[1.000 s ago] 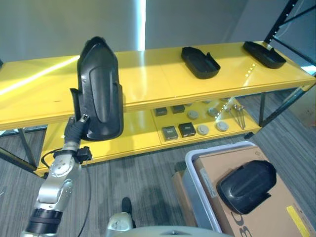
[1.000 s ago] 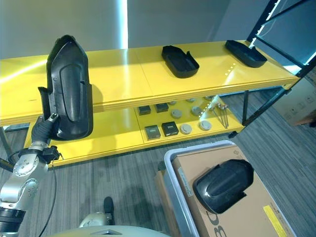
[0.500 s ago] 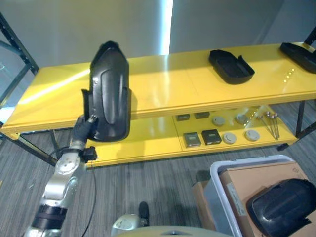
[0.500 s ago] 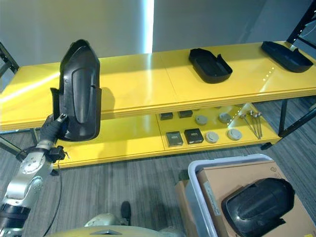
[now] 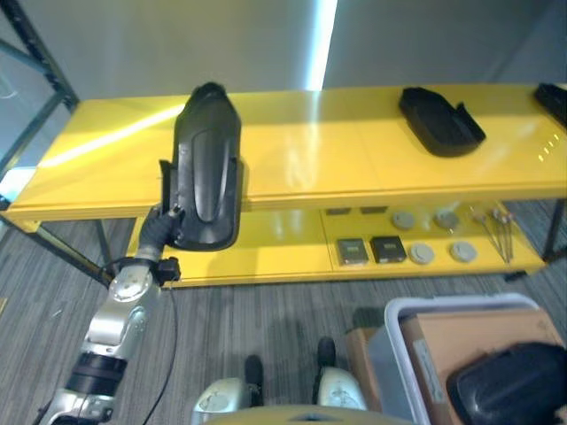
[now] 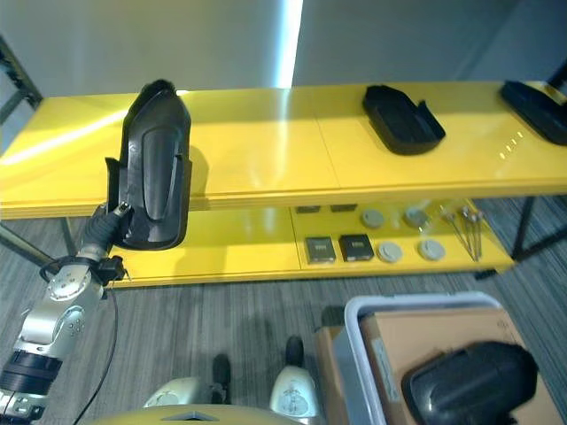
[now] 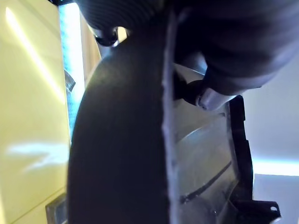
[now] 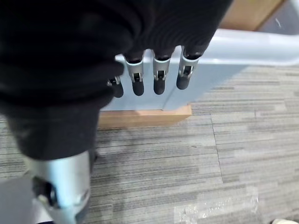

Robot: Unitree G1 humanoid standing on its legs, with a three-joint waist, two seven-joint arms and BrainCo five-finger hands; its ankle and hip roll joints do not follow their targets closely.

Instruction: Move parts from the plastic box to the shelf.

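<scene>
Here the glossy yellow shelf [image 5: 354, 159] carries a black moulded part [image 5: 441, 120], the grey plastic box [image 6: 354, 354] holds a cardboard carton [image 6: 425, 336] with another domed part [image 6: 469, 382], the left hand [image 5: 159, 226] grips a long matte cover [image 5: 206, 168] upright before the shelf edge, and the right hand [image 8: 154, 70] hangs relaxed.

Glossy black part [image 5: 205, 168], bright yellow shelf [image 5: 337, 159], pale grey plastic box [image 6: 372, 312], brown cardboard [image 6: 416, 341], grey striped carpet floor [image 8: 187, 163]
</scene>
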